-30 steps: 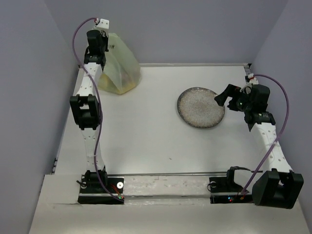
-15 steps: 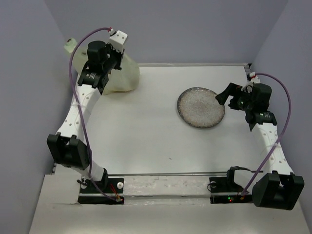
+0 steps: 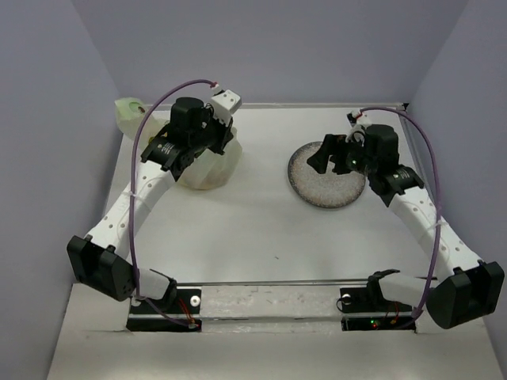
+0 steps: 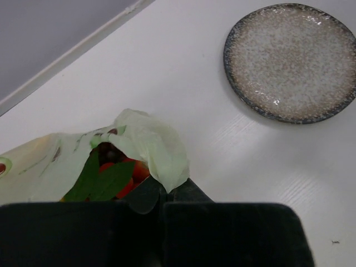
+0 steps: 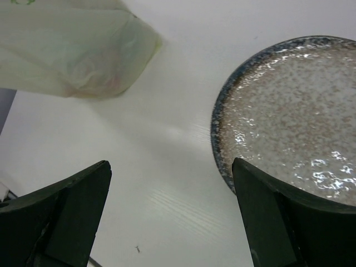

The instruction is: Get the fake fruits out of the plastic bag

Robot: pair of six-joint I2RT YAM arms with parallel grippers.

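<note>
The pale yellow-green plastic bag (image 3: 207,162) sits at the table's back left, under my left arm. My left gripper (image 3: 212,138) is shut on a fold of the bag's edge (image 4: 161,156). In the left wrist view the bag's mouth shows red berries with green leaves (image 4: 111,177) and something dark inside. The other fruits are hidden. My right gripper (image 3: 326,155) is open and empty, held over the left rim of the grey speckled plate (image 3: 344,186). The right wrist view shows the bag (image 5: 78,50) far off at the upper left and the plate (image 5: 289,117) at right.
The grey speckled plate (image 4: 292,61) lies empty at the back right of the table. A raised strip runs along the table's back edge (image 3: 317,104). Purple walls close in the left, back and right sides.
My left arm has swung right and toward the centre, pulling the bag along from the back-left corner. My right arm has moved left, its gripper now over the plate's left rim.
</note>
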